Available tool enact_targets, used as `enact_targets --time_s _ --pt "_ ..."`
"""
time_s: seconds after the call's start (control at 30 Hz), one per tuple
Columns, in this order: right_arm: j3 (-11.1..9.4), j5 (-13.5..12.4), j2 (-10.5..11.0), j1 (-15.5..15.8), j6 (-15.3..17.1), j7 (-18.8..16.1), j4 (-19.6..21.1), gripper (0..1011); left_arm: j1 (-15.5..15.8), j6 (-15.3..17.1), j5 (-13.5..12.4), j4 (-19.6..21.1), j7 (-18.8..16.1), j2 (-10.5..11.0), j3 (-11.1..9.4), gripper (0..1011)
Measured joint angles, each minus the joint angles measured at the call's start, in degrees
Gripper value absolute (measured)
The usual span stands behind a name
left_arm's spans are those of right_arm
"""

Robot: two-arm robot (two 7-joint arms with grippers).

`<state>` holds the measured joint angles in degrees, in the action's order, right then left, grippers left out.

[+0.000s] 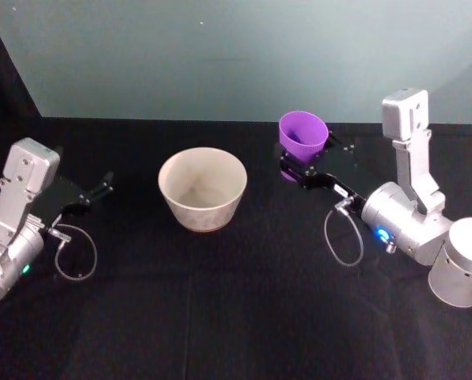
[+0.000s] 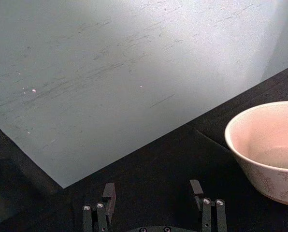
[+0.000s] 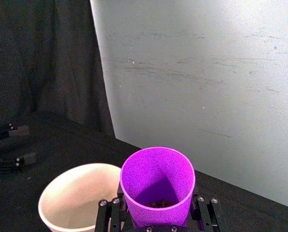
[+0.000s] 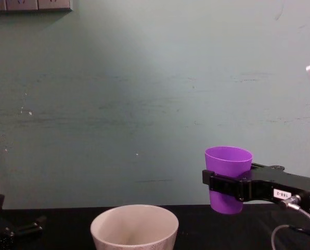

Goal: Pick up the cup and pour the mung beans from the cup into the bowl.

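Note:
My right gripper is shut on the purple cup, holding it upright above the table, to the right of the bowl. From the chest view the cup hangs clear of the table, higher than the bowl, with the right gripper clamped around its lower half. Looking down into the cup from the right wrist, a small dark patch of mung beans lies at the bottom, and the bowl sits just beyond. The left gripper rests open at the left, apart from the bowl.
The black cloth-covered table runs back to a pale green wall. Loose cable loops hang by each wrist. Open cloth lies in front of the bowl and between the two arms.

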<state>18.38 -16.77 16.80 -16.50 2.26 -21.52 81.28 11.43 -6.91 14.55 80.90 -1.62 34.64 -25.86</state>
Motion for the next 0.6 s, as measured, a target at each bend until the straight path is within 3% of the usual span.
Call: enact_targets --time_s 0.6 --pt "0.00 0.00 0.00 0.01 -0.06 0.00 -0.05 716 0.00 0.00 0.00 0.00 0.00 0.00 0.00 1000"
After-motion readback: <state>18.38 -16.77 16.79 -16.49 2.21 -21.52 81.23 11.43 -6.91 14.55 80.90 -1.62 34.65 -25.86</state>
